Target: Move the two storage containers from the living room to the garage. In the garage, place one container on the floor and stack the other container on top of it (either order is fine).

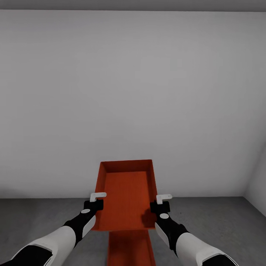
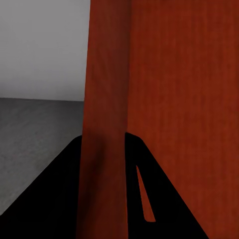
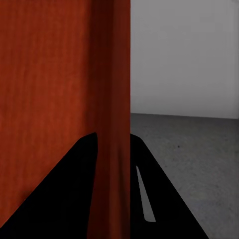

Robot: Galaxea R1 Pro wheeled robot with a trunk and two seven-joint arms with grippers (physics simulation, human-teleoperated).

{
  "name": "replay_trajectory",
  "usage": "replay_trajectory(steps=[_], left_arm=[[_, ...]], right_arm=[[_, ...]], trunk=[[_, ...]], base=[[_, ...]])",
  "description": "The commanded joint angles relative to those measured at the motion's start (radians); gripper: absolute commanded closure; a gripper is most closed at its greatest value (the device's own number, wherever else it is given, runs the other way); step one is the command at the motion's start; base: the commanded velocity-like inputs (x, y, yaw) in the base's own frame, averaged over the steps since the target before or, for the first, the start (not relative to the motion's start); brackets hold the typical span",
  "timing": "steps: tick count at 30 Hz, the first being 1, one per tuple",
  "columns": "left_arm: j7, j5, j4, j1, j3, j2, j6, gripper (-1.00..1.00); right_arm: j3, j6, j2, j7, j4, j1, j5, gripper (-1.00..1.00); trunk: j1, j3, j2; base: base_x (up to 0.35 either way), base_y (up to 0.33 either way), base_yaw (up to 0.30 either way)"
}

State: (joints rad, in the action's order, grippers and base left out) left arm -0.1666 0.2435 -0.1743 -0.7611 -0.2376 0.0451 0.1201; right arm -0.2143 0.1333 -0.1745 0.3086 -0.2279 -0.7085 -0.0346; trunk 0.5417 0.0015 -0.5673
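One orange-red storage container [image 1: 127, 195] hangs in the air in front of me, its open top facing me. My left gripper [image 1: 96, 201] is shut on its left wall and my right gripper [image 1: 160, 203] is shut on its right wall. Directly below it, on the dark grey concrete floor [image 1: 221, 218], lies the second storage container [image 1: 129, 249], partly cut off by the picture's lower edge. In the left wrist view the thin orange wall [image 2: 107, 99] runs between the black fingers [image 2: 55, 204]. The right wrist view has the other wall [image 3: 112, 74] pinched the same way.
A plain light-grey garage wall [image 1: 133, 92] stands straight ahead, close behind the containers. It meets a side wall [image 1: 256, 177] in a corner at the right. Bare concrete floor spreads to both sides of the containers.
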Motion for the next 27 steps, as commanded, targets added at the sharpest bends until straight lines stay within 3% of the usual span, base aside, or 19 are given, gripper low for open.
replay_trajectory(steps=[1, 27], left_arm=[[-0.022, -0.001, -0.002, -0.001, 0.061, -0.025, 0.041, 1.00], [-0.022, -0.001, -0.001, -0.001, 0.061, -0.025, 0.041, 1.00]], right_arm=[[0.030, 0.008, 0.015, 0.043, 0.009, 0.000, -0.017, 1.00], [0.030, 0.003, 0.016, 0.042, 0.009, 0.000, -0.018, 1.00]], trunk=[[0.000, 0.000, -0.001], [0.000, -0.006, -0.001]], base=[[0.001, 0.001, 0.000], [0.000, 0.000, 0.000]])
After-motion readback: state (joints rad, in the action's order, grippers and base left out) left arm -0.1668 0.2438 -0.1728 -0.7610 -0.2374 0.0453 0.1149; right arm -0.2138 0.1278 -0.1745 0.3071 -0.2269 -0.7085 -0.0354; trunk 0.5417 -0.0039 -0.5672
